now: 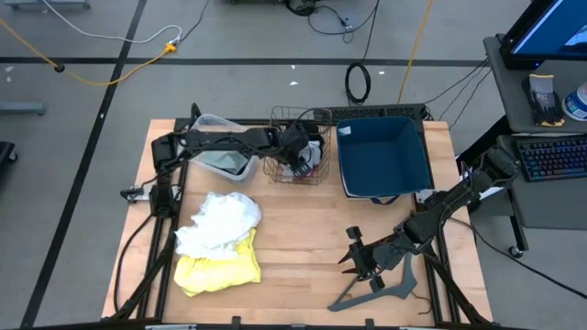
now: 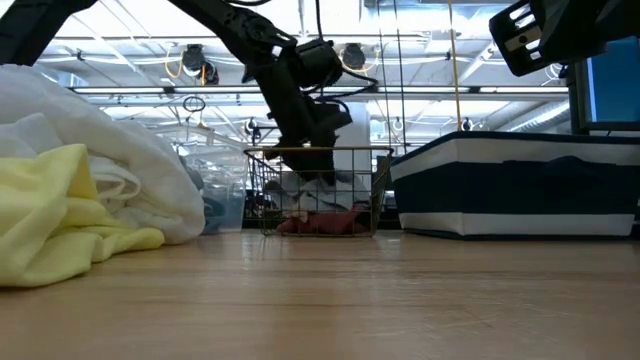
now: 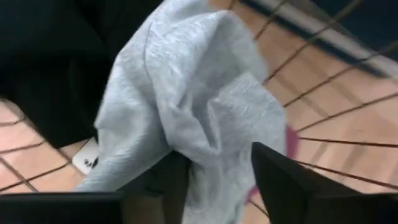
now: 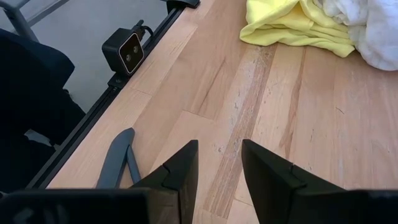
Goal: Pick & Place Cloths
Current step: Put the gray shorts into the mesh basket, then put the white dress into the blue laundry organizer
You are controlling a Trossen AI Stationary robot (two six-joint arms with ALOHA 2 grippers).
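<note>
Cloths lie in several spots on the wooden surface. At the near left, a bright yellow cloth lies in a loose heap, with a crumpled white cloth touching its far edge and partly lying over it. Farther back on the left, a clear plastic bin holds a pale grey-green cloth. Just right of it stands a wire basket; the left tool hangs inside it, fingers parted, and a light grey cloth drapes between and over them, whether gripped or merely resting there I cannot tell. Beneath that cloth lies something black, and a maroon cloth sits on the basket floor. Right of the basket is a dark blue tub with white rim. At the near right, the right tool hovers above bare wood, fingers set narrowly apart with nothing between them, beside a thin grey hanger.
</note>
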